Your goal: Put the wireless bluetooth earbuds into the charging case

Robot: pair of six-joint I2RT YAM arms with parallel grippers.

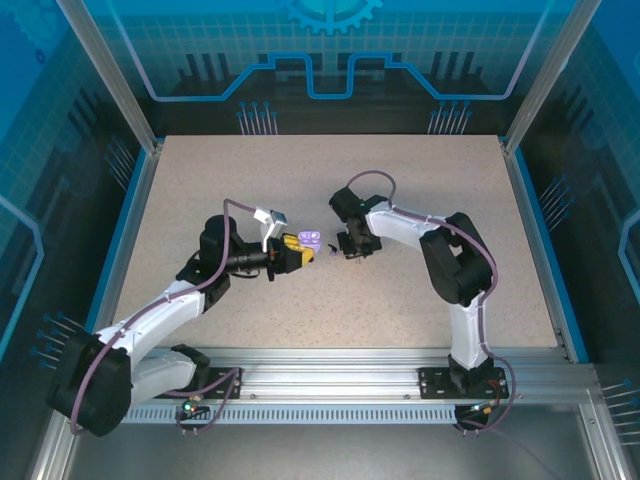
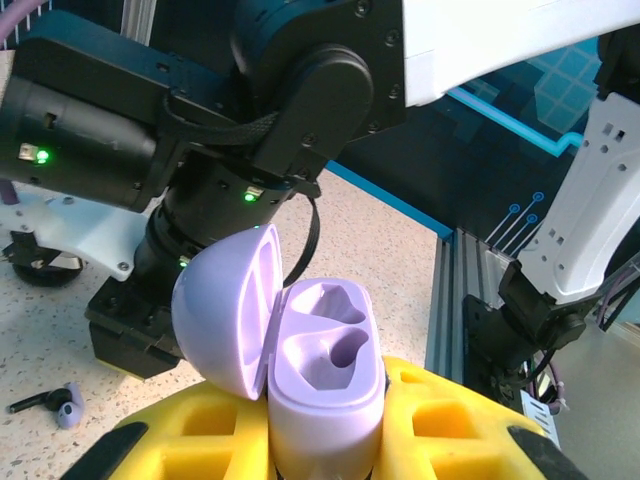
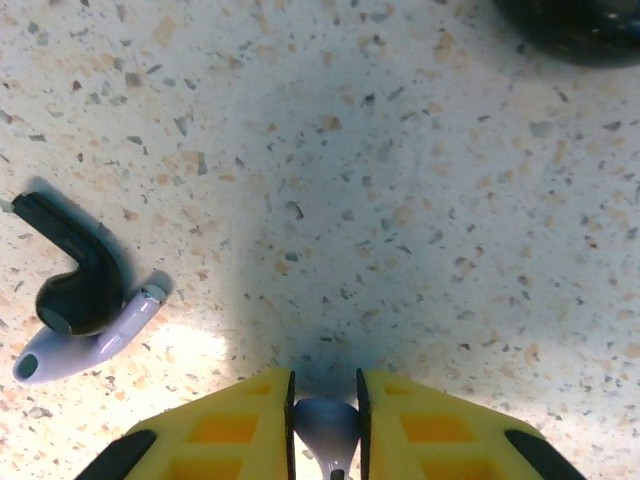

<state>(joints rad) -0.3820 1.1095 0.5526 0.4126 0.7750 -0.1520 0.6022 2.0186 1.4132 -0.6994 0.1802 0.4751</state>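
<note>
Nipped between the yellow fingers of the right hand (image 3: 325,385), which is almost fully closed, sits a lavender earbud (image 3: 326,428), low over the speckled bench (image 3: 420,200). A black earbud (image 3: 75,270) and a second lavender earbud (image 3: 85,342) lie loose nearby (touching each other). The left hand (image 2: 325,420) clamps the open charging case (image 2: 330,350), lid tipped back.

The surface (image 1: 420,190) is being overlooked from above and behind, while the loose earbuds (image 3: 85,300) on it are being framed closely by the right wrist camera.
</note>
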